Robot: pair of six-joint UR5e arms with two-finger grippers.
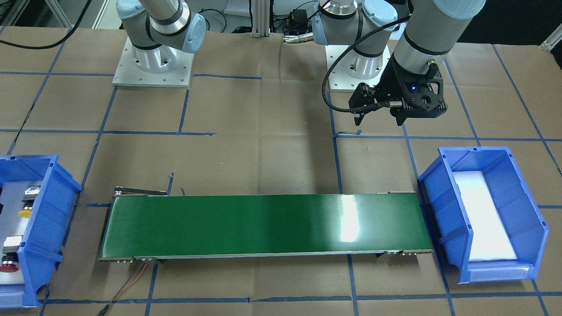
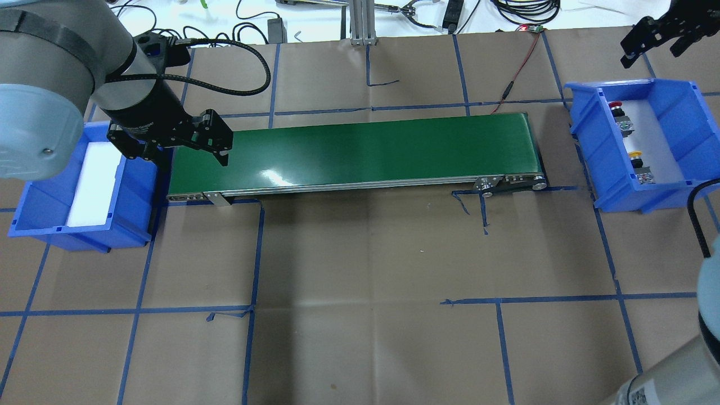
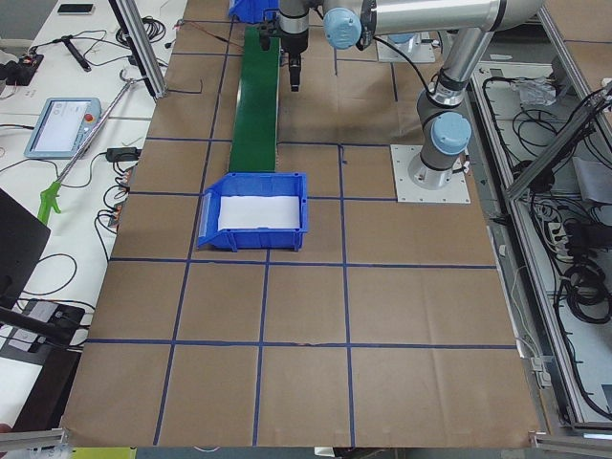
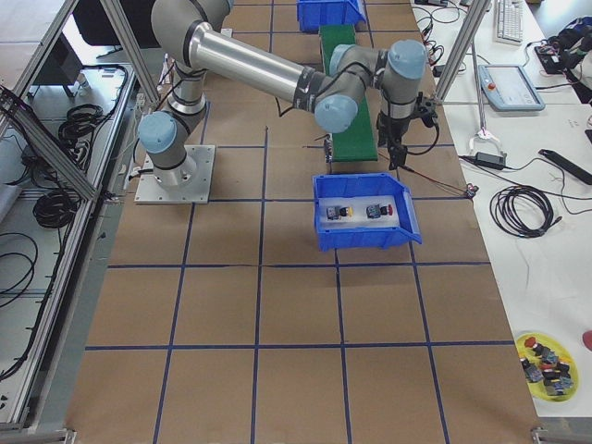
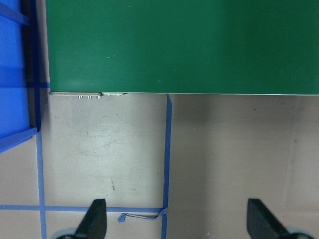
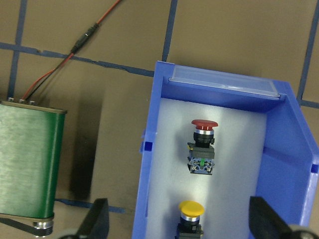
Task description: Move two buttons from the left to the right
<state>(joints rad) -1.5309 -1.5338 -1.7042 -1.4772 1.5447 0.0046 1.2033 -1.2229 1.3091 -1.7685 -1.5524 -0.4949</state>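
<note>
The two buttons lie in a blue bin at the table's right end. The red-capped button and the yellow-capped button both show in the right wrist view, red above yellow. They also show at the left edge of the front view, yellow and red. My right gripper hangs open and empty above the bin. My left gripper is open and empty above the table beside the belt's left end; its fingertips frame bare paper.
A green conveyor belt runs between the two bins. A second blue bin at the left end holds only a white foam pad. A red-black cable lies behind the belt's right end. Blue tape lines cross the brown paper.
</note>
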